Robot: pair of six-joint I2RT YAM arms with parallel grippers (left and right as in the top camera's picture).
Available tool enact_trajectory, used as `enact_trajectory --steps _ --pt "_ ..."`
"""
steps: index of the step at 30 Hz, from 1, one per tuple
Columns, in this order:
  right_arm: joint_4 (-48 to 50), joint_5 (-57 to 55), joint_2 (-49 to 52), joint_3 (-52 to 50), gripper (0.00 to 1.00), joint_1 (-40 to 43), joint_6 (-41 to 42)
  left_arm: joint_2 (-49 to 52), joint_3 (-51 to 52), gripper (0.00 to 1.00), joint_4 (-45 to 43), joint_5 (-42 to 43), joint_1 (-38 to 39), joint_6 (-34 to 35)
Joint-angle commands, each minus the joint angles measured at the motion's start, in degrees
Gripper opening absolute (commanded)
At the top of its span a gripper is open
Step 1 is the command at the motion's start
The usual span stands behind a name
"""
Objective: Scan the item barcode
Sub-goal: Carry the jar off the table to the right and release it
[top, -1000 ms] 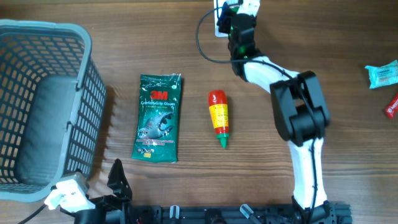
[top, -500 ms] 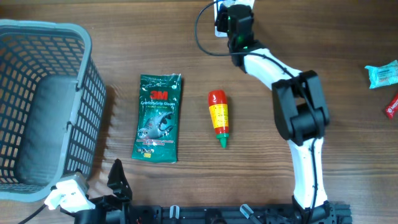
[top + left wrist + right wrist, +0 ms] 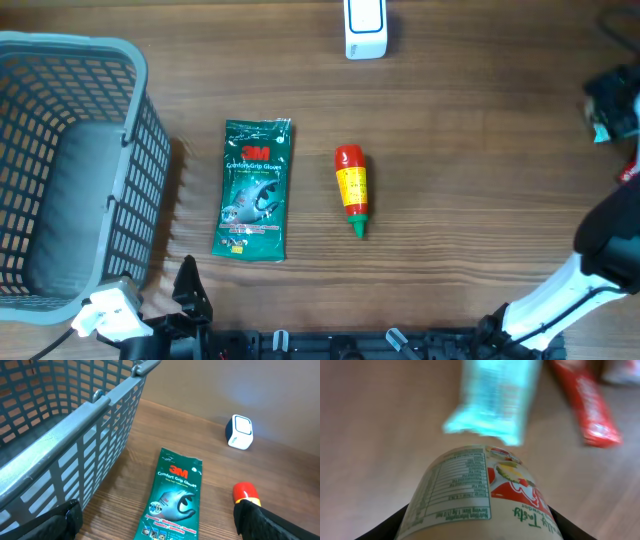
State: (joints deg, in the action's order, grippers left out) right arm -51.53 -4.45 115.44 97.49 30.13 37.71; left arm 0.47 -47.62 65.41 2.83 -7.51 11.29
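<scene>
Holding side, right pincer (image 3: 480,512): I saw its two dark fingers clamped on either flank of a round tub (image 3: 479,477), which filled the low middle of the wrist view.
Tub: its nutrition table and a fruit picture faced the wrist camera. I could not make out a barcode on the side it showed.
Right arm: from overhead it reached out to the far right edge of the surface (image 3: 470,120), well apart from the scanner (image 3: 364,28).
Scanner: the small white unit stood at the far edge of the surface, near the middle.
Beyond the tub: a teal packet (image 3: 495,397) and a red bar (image 3: 585,405) lay side by side on the wood, both blurred.
Left pincer (image 3: 157,507): its fingers stood wide apart with nothing between them, high above the table at the near edge and beside the basket (image 3: 70,170).
Basket: grey plastic mesh, at the left end of the surface.
Glove pack (image 3: 253,190): a green 3M Comfort Grip Gloves pack lay flat between the basket and the sauce bottle (image 3: 352,190).
Sauce bottle: red with a green tip, it lay on its side with the tip toward the near edge, close to the glove pack without touching it.
</scene>
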Motion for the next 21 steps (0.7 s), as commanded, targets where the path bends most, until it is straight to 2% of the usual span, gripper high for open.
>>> enact_trajectory --steps 1,3,5,8,9,10,12,15,18,21 --pt "-0.8 4.5 4.0 -3.1 0.3 4.9 -0.3 -0.2 0.0 1.0 -0.2 -0.2 0.3 0.3" --pt "-1.2 4.5 5.9 -5.0 0.3 7.2 -0.3 -0.2 0.0 1.0 -0.2 -0.2 0.3 0.3" --pt "-0.2 4.2 7.1 -6.3 0.34 8.3 -2.0 -0.2 0.0 1.0 -0.2 -0.2 0.3 0.3" --pt "3.2 0.3 8.1 -7.2 0.52 9.5 -1.8 -0.2 0.0 1.0 -0.2 -0.2 0.3 0.3" --pt "4.0 -0.7 8.1 -7.2 0.61 9.9 -2.0 -0.2 0.0 1.0 -0.2 -0.2 0.3 0.3" --pt "4.1 -0.2 8.0 -6.1 1.0 10.5 -3.8 -0.2 0.0 1.0 -0.2 -0.2 0.3 0.3" --pt "2.2 2.0 7.5 -2.4 1.0 11.0 -8.8 -0.2 0.0 1.0 -0.2 -0.2 0.3 0.3" --pt "-4.1 0.3 3.9 5.2 1.0 11.0 -10.6 -0.2 0.0 1.0 -0.2 -0.2 0.3 0.3" --pt "-9.9 0.3 -3.7 10.6 1.0 10.8 -5.2 -0.2 0.0 1.0 -0.2 -0.2 0.3 0.3" --pt "-13.6 3.0 -12.3 11.4 1.0 10.2 -0.8 -0.2 0.0 1.0 -0.2 -0.2 0.3 0.3"
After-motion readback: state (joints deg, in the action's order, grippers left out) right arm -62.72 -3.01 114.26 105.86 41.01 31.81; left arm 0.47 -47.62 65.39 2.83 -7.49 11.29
